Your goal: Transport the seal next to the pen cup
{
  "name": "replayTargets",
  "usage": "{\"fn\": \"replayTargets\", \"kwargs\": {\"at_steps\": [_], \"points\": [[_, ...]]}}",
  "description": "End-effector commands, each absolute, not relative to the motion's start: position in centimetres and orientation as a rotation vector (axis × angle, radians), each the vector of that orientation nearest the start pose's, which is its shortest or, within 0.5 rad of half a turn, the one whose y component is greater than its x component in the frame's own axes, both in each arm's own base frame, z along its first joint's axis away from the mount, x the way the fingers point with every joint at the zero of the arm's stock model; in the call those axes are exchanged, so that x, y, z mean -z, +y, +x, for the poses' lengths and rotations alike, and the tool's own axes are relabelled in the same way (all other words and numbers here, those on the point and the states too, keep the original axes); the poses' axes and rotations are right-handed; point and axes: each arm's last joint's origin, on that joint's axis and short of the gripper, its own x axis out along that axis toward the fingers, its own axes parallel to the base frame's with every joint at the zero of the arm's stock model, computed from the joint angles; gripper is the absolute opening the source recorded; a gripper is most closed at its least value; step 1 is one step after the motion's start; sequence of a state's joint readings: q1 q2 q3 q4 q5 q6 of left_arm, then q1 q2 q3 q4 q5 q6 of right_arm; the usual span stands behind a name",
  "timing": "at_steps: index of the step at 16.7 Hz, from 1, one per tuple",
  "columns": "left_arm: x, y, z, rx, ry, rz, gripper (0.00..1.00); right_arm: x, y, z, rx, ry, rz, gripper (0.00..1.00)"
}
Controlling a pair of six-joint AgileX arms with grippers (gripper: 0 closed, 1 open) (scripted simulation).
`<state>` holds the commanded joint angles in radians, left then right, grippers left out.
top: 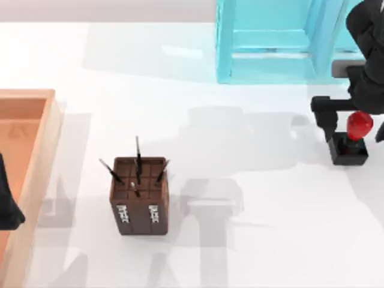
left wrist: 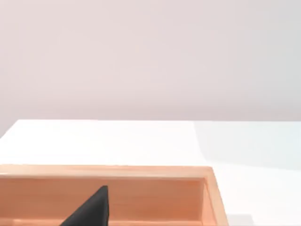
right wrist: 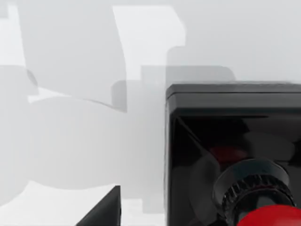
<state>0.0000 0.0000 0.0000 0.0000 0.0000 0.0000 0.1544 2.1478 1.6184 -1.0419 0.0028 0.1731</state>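
From above, my right gripper [top: 355, 129] hangs at the table's right edge directly over the seal [top: 353, 139], its 2 dark fingers spread either side of the red knob: 1 finger [top: 327, 120] stands clear to the knob's left, the other sits at the frame's edge, so the claw is open and holds nothing. The seal stands upright on the white table [top: 252, 228] on its black square base, well apart from the pen cup [top: 139, 195], which sits toward the left-centre with thin dark pens sticking up from its gridded top. A light-wood tray [top: 42, 150] lies along the left edge, and my left gripper [top: 7, 207] is parked over it; I cannot tell how its fingers stand. A pale blue translucent frame [top: 270, 42] stands at the far side. My left wrist view looks across the tray's wooden wall [left wrist: 141, 193], with 1 dark fingertip [left wrist: 91, 209] in front. My right wrist view looks down on the seal's black base [right wrist: 225, 122] and ribbed collar, the red knob [right wrist: 273, 217] close beneath, 1 fingertip [right wrist: 103, 209] off to its side.
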Motion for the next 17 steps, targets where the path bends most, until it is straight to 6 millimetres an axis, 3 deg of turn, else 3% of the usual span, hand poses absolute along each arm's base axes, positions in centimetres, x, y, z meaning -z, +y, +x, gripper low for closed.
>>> {"fn": "replayTargets", "kwargs": {"at_steps": [10, 17], "points": [[-16.0, -0.12, 10.57, 0.0, 0.0, 0.0, 1.0, -15.01, 6.73, 40.61, 0.008, 1.571, 0.008, 0.02], [-16.0, -0.12, 10.57, 0.0, 0.0, 0.0, 1.0, -15.01, 6.73, 40.61, 0.008, 1.571, 0.008, 0.0]]}}
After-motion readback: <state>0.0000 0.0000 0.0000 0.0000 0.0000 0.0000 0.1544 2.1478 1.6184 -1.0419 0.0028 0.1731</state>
